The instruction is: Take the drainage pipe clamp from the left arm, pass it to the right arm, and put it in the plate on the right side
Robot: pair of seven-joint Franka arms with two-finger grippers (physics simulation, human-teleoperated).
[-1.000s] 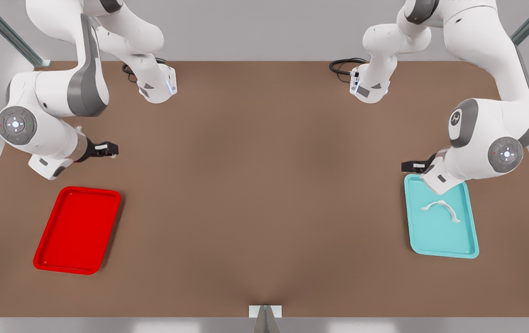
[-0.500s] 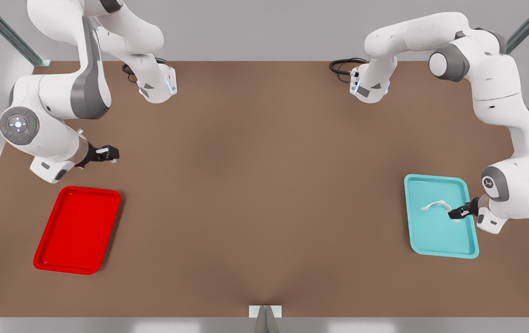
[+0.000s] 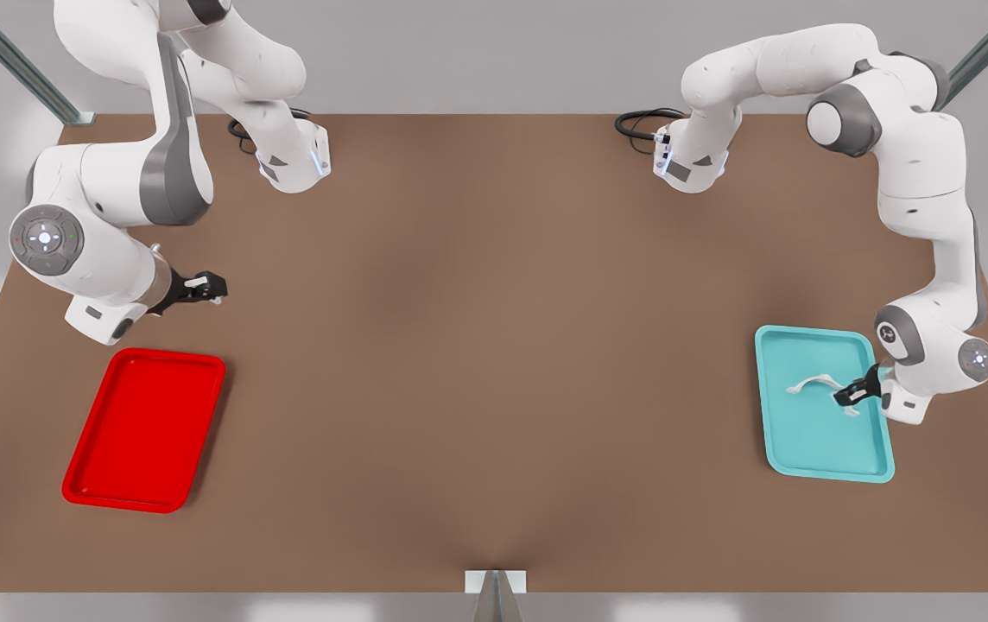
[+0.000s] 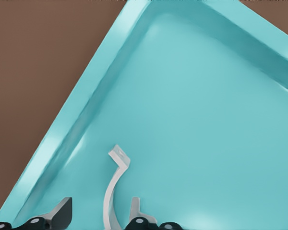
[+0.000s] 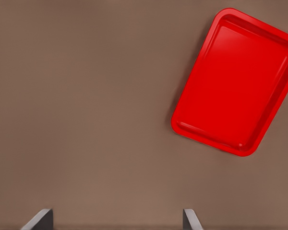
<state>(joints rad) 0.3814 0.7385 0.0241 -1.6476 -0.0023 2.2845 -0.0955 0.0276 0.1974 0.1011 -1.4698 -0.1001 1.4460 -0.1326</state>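
The white drainage pipe clamp [image 3: 815, 381] lies in the teal tray [image 3: 822, 449] at the front view's right. My left gripper [image 3: 850, 396] is low over that tray at the clamp's end nearest the arm. In the left wrist view the clamp's thin strap [image 4: 111, 184] runs between the spread fingers [image 4: 62, 212], so the left gripper [image 4: 100, 215] is open around it. The red plate [image 3: 144, 430] lies empty at the front view's left. My right gripper [image 3: 211, 286] waits open above the table just behind the plate [image 5: 235, 81].
The brown table [image 3: 494, 345] spans the scene. Both arm bases [image 3: 295, 160] stand at its back edge with black cables [image 3: 641, 123] beside them. A small bracket [image 3: 495, 583] sits at the front edge's middle.
The left arm swung from over the teal tray's back edge down to the clamp, then crept slightly toward it. The right arm's elbow shifted a little; its gripper stayed nearly in place.
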